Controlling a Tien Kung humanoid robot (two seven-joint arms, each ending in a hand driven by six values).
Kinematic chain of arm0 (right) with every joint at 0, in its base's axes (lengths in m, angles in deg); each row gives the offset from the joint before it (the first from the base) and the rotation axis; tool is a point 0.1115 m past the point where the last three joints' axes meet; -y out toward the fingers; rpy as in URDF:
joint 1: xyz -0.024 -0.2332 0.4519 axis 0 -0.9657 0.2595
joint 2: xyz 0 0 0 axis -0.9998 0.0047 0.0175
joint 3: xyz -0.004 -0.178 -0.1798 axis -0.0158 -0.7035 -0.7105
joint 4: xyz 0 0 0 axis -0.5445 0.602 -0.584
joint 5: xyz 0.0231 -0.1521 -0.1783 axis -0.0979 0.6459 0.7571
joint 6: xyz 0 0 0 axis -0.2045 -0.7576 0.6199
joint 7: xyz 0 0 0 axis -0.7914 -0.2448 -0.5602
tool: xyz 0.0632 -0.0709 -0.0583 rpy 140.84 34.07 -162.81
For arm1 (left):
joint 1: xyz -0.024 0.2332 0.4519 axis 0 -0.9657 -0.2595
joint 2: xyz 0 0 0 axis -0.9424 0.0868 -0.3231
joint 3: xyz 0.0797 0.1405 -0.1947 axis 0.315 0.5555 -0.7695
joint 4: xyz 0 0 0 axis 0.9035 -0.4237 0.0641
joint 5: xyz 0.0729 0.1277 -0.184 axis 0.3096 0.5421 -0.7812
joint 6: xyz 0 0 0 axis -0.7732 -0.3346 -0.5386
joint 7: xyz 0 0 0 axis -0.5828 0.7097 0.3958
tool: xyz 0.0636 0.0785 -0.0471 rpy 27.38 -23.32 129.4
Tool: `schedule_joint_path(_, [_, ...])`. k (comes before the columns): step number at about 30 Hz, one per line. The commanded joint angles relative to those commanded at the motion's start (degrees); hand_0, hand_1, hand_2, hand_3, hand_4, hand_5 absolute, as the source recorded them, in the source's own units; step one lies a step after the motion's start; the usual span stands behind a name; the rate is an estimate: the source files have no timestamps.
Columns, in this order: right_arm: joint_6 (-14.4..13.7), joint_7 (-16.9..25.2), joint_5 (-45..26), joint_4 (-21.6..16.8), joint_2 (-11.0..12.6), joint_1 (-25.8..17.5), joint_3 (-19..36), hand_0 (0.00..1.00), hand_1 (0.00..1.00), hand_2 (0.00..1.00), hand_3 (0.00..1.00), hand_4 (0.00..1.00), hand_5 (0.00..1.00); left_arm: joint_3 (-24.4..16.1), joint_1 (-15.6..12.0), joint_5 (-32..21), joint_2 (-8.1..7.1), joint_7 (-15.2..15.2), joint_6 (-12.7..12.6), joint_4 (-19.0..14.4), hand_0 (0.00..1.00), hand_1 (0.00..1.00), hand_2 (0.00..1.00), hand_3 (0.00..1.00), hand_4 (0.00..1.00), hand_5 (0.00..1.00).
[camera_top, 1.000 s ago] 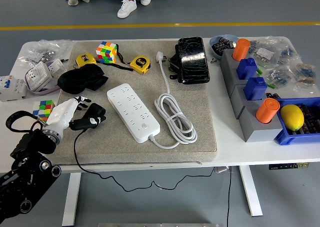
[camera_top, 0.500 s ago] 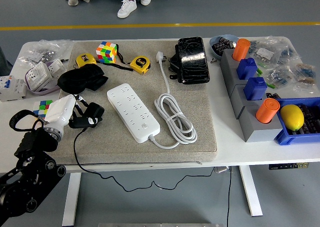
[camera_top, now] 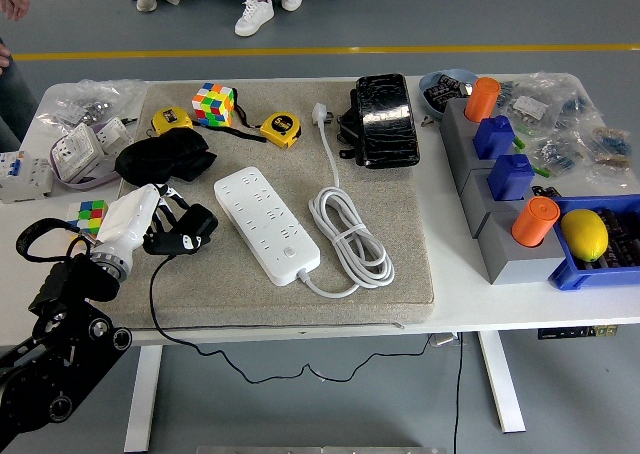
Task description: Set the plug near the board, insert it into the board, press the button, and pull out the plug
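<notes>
1. Plug: the black plug you are carrying sits low over the grey mat, just left of the white power board, its black cord trailing down over the counter's near edge.
2. Left hand: your white-shelled hand enters from the lower left; its fingers are curled around the plug, holding it.
3. Right hand: not visible in this view.
4. Power board: it lies diagonally on the mat, every socket empty, its own white cable coiled just to its right. Its button appears to sit near the lower end.
5. Progress: you look to be well into the first step, since the plug is near the board but apart from it. Insertion, the button press and the pull-out all remain.
6. Surroundings: a black pouch lies just behind your hand, and a colour cube to its left; neither blocks the path to the sockets.
</notes>
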Motion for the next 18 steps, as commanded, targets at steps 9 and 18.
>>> schedule_joint_path(9, [0.03, 0.00, -0.05, 0.01, -0.09, 0.05, -0.03, 0.547, 0.607, 0.544, 0.508, 0.839, 0.372, 4.05, 1.78, -13.34, -0.79, -12.76, -5.33, 1.67, 0.216, 0.276, 0.378, 0.521, 0.844, 0.002])
schedule_joint_path(18, [0.00, 0.01, -0.01, -0.02, -0.01, -0.03, -0.09, 0.548, 0.607, 0.544, 0.507, 0.839, 0.372, 7.81, 3.41, -14.48, -0.71, -16.06, -4.32, 4.06, 0.226, 0.296, 0.383, 0.523, 0.835, 0.002])
